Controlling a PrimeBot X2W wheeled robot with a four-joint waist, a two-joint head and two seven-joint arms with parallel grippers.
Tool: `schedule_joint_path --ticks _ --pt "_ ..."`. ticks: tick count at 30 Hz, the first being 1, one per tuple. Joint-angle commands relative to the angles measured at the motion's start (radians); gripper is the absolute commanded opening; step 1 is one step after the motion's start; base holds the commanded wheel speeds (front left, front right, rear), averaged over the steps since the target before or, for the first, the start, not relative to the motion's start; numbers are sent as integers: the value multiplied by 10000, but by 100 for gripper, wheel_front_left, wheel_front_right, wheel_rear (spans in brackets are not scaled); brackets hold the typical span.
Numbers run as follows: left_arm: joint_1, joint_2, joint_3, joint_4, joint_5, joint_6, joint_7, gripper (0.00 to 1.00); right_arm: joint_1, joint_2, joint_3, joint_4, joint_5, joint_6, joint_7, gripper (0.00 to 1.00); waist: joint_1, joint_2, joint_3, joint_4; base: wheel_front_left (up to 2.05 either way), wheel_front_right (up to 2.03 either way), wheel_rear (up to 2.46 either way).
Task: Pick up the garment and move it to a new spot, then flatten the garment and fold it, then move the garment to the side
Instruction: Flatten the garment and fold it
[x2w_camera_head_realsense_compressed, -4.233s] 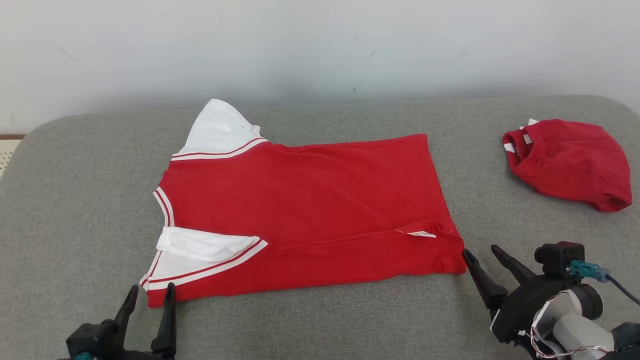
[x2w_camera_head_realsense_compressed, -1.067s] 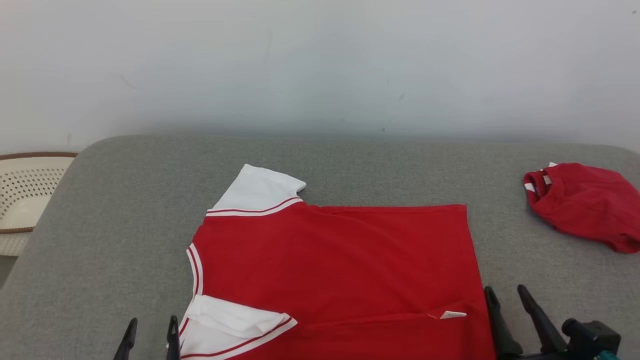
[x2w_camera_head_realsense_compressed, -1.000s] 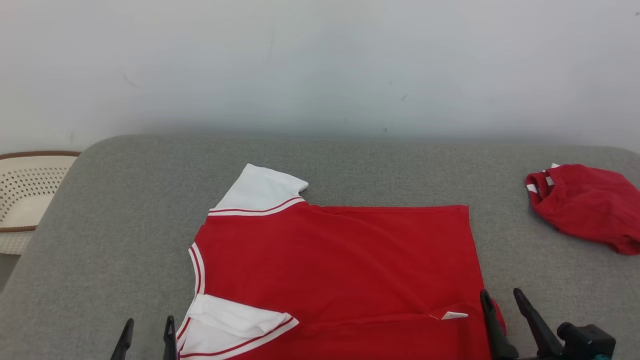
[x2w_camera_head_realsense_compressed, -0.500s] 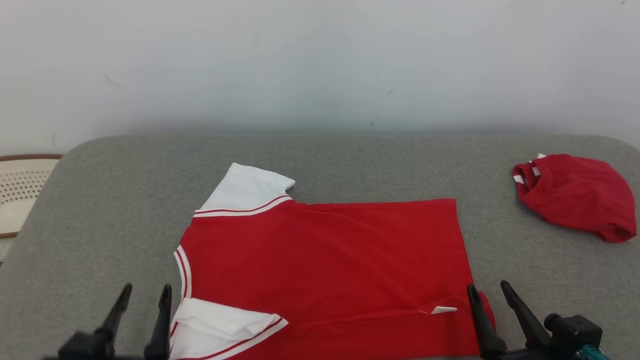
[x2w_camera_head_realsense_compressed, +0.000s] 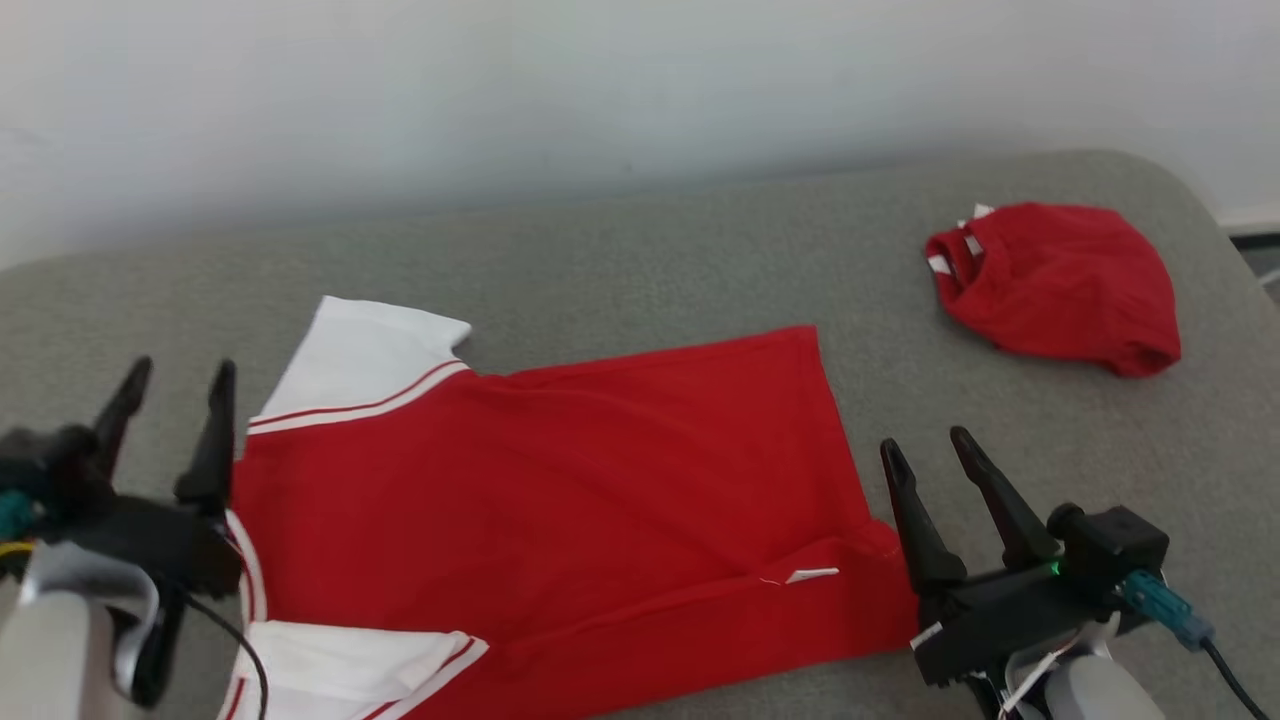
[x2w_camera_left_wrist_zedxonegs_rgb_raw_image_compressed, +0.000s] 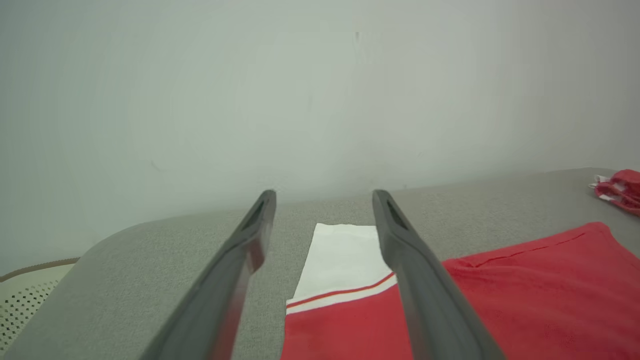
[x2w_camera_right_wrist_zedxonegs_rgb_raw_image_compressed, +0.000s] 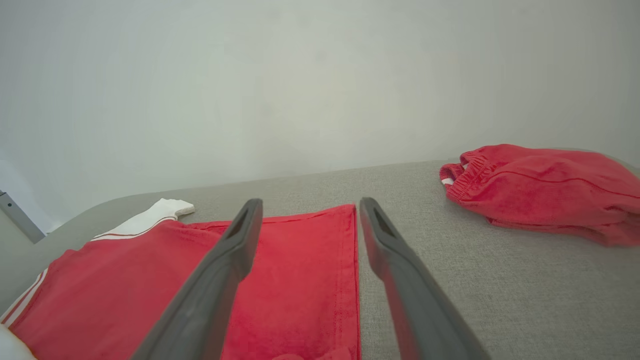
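Note:
A red T-shirt with white, red-striped sleeves lies spread flat on the grey cushioned surface, neckline to the left, hem to the right. Its far sleeve lies flat; the near sleeve is folded over at the bottom edge. My left gripper stands open beside the collar end, its fingers framing the far sleeve in the left wrist view. My right gripper stands open just right of the hem, over the shirt's hem edge in the right wrist view. Neither holds anything.
A second red garment lies bunched at the far right of the surface, also seen as the red bundle in the right wrist view. A pale wall rises behind. A perforated cream basket sits beyond the left edge.
The head camera has tilted down and turned, shifting the whole picture. Both grippers now reach farther up along the shirt's two ends, still open. The shirt lies as before.

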Motion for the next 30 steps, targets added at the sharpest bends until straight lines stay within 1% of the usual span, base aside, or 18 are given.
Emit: schedule_joint_path --ticks 1,4,8,9,12,14,24,30 --pt "-363 194 -16 169 -186 -40 130 100 -218 58 61 46 12 -3 -71 100 -2 -1 883 -835 0 0 0" --pt "-1097 569 -225 603 -237 -51 438 100 -588 136 198 202 77 -3 -170 100 -2 -1 1276 -1112 0 0 0" --pt "-2101 850 -570 1289 -734 -58 804 100 -965 246 356 441 60 -3 -307 100 -2 -1 1733 -1341 0 0 0" --pt "-2358 827 -712 1465 -971 -58 903 100 -1049 273 383 502 66 -3 -324 100 -2 -1 1823 -1371 0 0 0" --pt "-3053 1139 -1226 2033 -1119 -62 1193 100 -1313 376 513 698 104 -3 -392 100 -2 -1 2063 -1477 0 0 0" --pt "-3490 1186 -1554 2414 -1281 -63 1307 100 -1458 465 588 811 108 -3 -410 100 -2 -1 2170 -1538 0 0 0" --pt "-5156 1855 -2626 4677 -1578 -66 1647 100 -2157 583 1055 1195 256 -3 -473 100 -2 -1 2625 -1966 0 0 0" --pt "-5900 2247 -2922 5832 -1753 -67 1568 100 -2365 606 1080 1115 273 -3 -479 100 -2 -1 2922 -2225 0 0 0"
